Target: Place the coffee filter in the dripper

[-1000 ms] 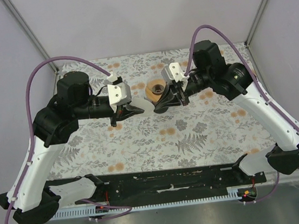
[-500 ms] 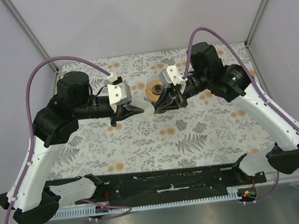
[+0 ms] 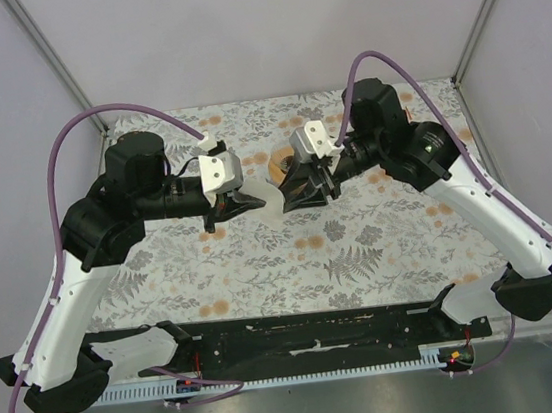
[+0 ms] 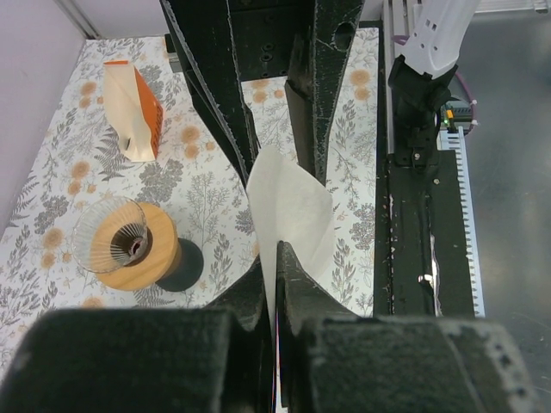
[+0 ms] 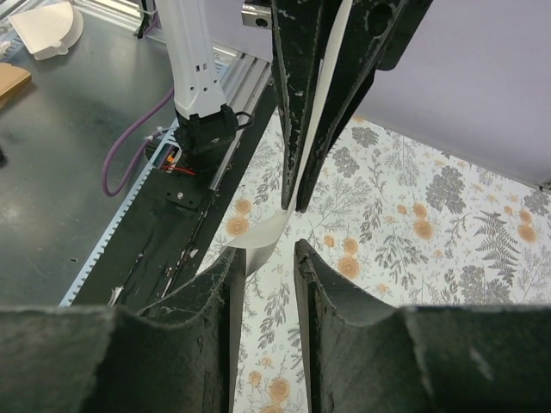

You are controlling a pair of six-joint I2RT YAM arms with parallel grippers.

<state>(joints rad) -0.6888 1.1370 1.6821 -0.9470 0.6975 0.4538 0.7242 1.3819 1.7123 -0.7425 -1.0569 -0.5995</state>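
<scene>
My left gripper (image 4: 275,258) is shut on the narrow end of the white coffee filter (image 4: 288,206), which is held above the flowered table. The filter's wide rounded edge reaches between the parted fingers of my right gripper (image 5: 269,251), which is open; the paper (image 5: 263,237) rests against its left finger. In the top view both grippers meet tip to tip at the filter (image 3: 273,199). The orange-brown dripper (image 4: 129,245) stands on the table behind the filter, with nothing in it. From above, the right gripper hides part of the dripper (image 3: 274,169).
An orange-and-white box (image 4: 131,112) stands farther back beyond the dripper. A black rail (image 3: 312,331) runs along the table's near edge between the arm bases. Spare white filters (image 5: 47,30) lie on the grey bench beyond that rail.
The right gripper's jaws have parted from a pinch on the filter's wide edge, and it has shifted left over the dripper. The left gripper has stayed still, shut on the filter.
</scene>
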